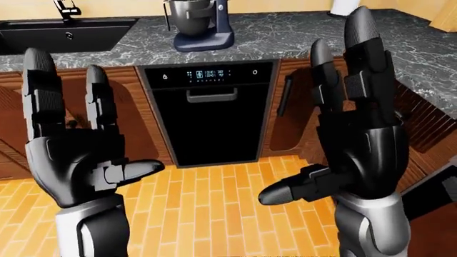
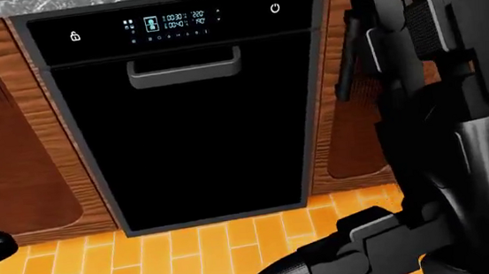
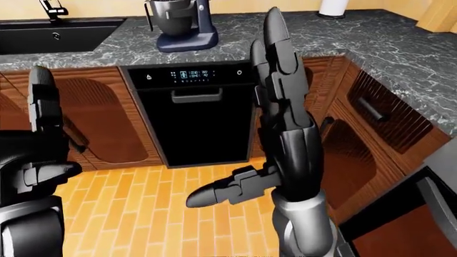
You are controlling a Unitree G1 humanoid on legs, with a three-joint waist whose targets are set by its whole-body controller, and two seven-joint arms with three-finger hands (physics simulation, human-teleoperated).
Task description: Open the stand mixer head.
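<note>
The stand mixer (image 1: pixel 204 24), with a navy body and a steel bowl, stands on the dark marble counter (image 1: pixel 285 40) at the top of the left-eye view, its head down. Both hands are raised well short of it, thumbs pointing inward. My left hand (image 1: pixel 85 118) is at the left of that view with fingers spread upward and nothing in it. My right hand (image 1: pixel 325 107) is at the right, also open and empty, with its thumb (image 1: pixel 285 190) pointing left. In the head view the right hand (image 2: pixel 444 133) fills the right side, and the mixer is out of that picture.
A black dishwasher (image 1: pixel 210 112) with a lit panel sits under the counter below the mixer, between wooden cabinet doors (image 1: pixel 146 112). A black sink (image 1: pixel 64 35) is at the top left. The counter turns along the right side (image 3: pixel 400 53), with a white roll (image 3: pixel 332 8) on it. The floor (image 1: pixel 207 214) is orange planks.
</note>
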